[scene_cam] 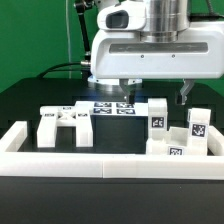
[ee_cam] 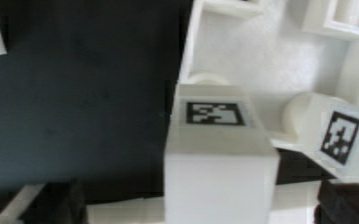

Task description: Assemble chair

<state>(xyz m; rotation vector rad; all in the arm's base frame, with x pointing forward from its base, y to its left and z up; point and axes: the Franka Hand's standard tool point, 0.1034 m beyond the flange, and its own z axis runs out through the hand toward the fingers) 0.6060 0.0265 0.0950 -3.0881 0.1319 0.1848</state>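
My gripper [ee_cam: 185, 200] hangs with jaws spread wide, holding nothing. A chunky white plastic chair block [ee_cam: 217, 150] bearing a black-and-white tag stands beneath it, centred between the jaws.

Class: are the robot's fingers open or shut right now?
Open. In the wrist view the fingers sit far apart, with a gap on each side of the white block between them.

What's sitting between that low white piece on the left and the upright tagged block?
Only bare black table, as the exterior view shows; the marker board lies just behind that gap.
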